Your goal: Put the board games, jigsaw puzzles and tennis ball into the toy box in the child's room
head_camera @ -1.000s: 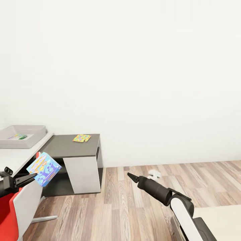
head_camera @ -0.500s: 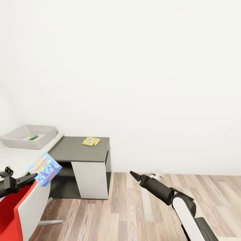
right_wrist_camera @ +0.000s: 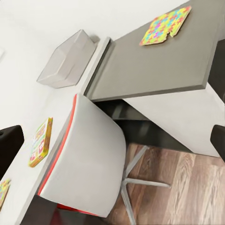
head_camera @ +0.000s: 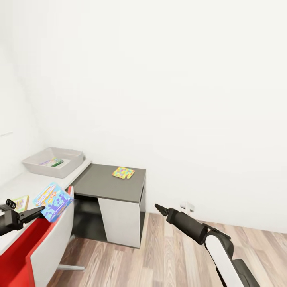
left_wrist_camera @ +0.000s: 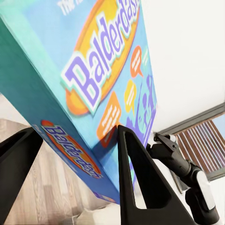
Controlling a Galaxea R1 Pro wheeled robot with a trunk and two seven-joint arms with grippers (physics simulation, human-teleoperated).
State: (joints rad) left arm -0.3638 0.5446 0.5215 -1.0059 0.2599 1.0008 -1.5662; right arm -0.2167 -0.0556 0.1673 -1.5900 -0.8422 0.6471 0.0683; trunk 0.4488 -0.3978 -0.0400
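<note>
My left gripper (head_camera: 39,209) is shut on a blue Balderdash board game (head_camera: 52,200), held tilted above the red-and-white chair. In the left wrist view the box (left_wrist_camera: 93,79) sits between the two dark fingers (left_wrist_camera: 140,183). The grey toy box (head_camera: 54,161) stands at the far end of the white table (head_camera: 24,184), with some colourful items inside. A jigsaw puzzle (head_camera: 123,172) lies on the dark grey table (head_camera: 105,185); the right wrist view shows this puzzle (right_wrist_camera: 166,24) too. Another board game (head_camera: 20,203) lies on the white table. My right gripper (head_camera: 156,207) hangs open over the floor.
A red-and-white chair (head_camera: 48,243) stands at the white table, just below the held box. The dark table has a white side panel (head_camera: 121,221). Wooden floor (head_camera: 167,259) stretches to the right, with white walls behind and a small white fitting (head_camera: 186,207) at the wall's foot.
The whole view has swung left, so the tables and toy box sit further right in the picture. The blue board game stays in my left gripper. Both arms keep their pose.
</note>
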